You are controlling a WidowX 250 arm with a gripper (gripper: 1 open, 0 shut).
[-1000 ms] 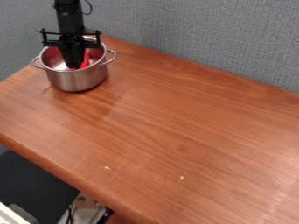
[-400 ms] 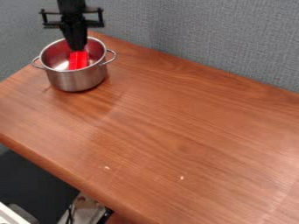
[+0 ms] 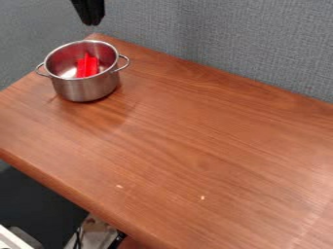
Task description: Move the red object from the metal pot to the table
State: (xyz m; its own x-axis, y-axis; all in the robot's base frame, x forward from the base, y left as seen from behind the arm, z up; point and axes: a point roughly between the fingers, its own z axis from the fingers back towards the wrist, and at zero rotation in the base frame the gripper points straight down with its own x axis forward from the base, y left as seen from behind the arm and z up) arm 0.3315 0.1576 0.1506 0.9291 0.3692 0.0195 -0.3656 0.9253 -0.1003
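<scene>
At top-left of view: gripper [image 3: 89,12] high above metal pot [image 3: 84,72], only lower tip in frame, rest cut off by top edge. Has risen clear of pot since 1 s ago, when sunk inside rim; at 0.4 s ago already partway up w/ fingers just over the opening. Now well apart from pot, nothing visibly hanging beneath.

Jaw state: can't tell from this view — tip dark, cropped, fingers not resolved. No red seen on or under it, so prob. carrying nothing.

Red object [image 3: 86,63] still inside pot, leaning along interior, red reflection on inner wall. Same spot approx. as in both earlier frames; no shift obvious. Not on table [image 3: 196,136].

Pot unmoved: same place near back-left corner of table, upright, side handle toward right.

Meaning for task: looks like a failed pick — went in, came up empty. Either slipped off on lift or never closed properly on the bar. Task progress effectively nil; object not extracted.

Next move, as judged: re-descend into pot, align fingers across narrow faces of bar, close firmly, lift straight to clear rim, then shift over open wood and set down.

Risks: smooth plastic slipping again; fingers catching pot rim or dragging pot; bar lying against wall leaves little room for one finger.
</scene>
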